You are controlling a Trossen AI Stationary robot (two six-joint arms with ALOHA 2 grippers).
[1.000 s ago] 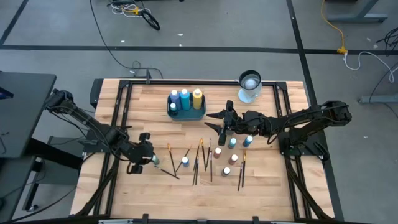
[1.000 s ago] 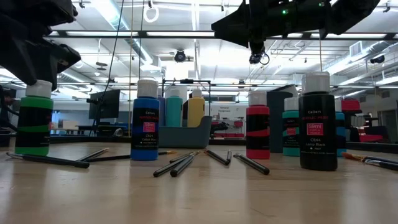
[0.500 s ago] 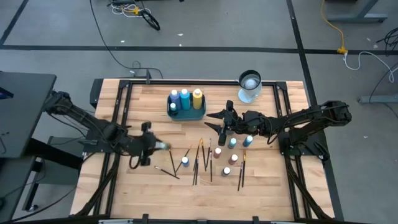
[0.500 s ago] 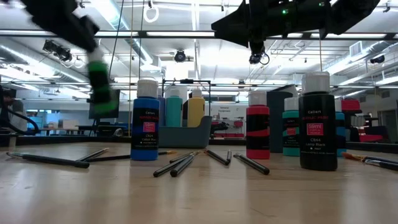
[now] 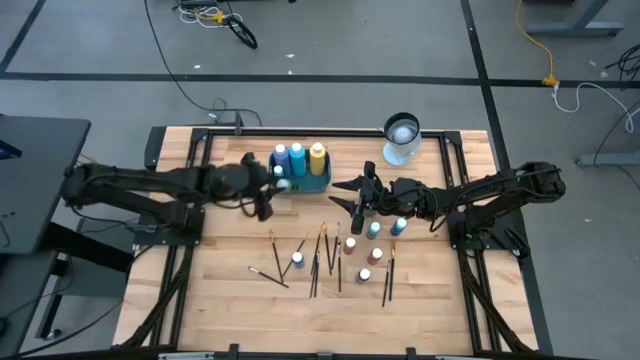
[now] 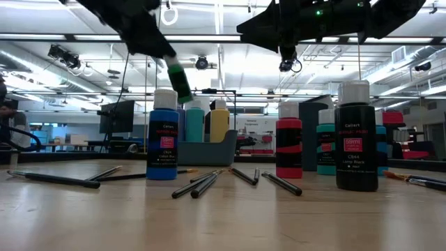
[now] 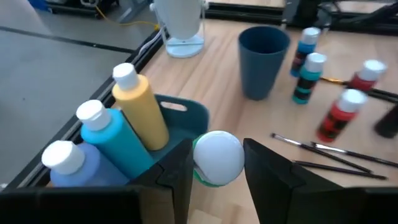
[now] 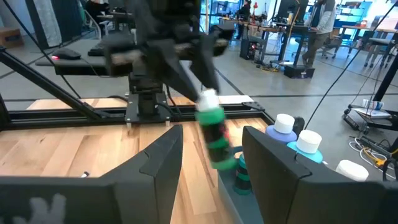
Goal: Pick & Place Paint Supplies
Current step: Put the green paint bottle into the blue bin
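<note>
My left gripper [image 5: 272,186] is shut on a green paint bottle with a white cap [image 6: 180,82] and holds it in the air beside the left end of the teal tray [image 5: 322,183]. In the tray stand a blue [image 7: 68,165], a teal [image 7: 115,140] and a yellow bottle [image 7: 146,112]. Several more paint bottles [image 5: 374,231] stand and thin brushes [image 5: 320,255] lie on the wood right of centre. My right gripper [image 5: 342,195] hangs open over the table's middle, level, pointing toward the left arm, with nothing between its fingers. My left gripper pinches the green bottle at its top, by the white cap [image 7: 217,158], between its two fingers. The fingers slant down from the table's left. The bottle hangs tilted below the fingers [image 8: 214,134], lifted clear of the table.
A dark blue cup [image 7: 264,62] stands beyond the tray, under my right arm. A clear cup [image 5: 401,135] is at the far edge. A black metal frame [image 5: 200,160] runs round the wooden top. Bare wood lies at the near left.
My left gripper has swung from the near left of the table up and toward the far edge and the tray, still shut on the green bottle. The bottle has left the table, where it stood upright, and now hangs tilted in the air.
</note>
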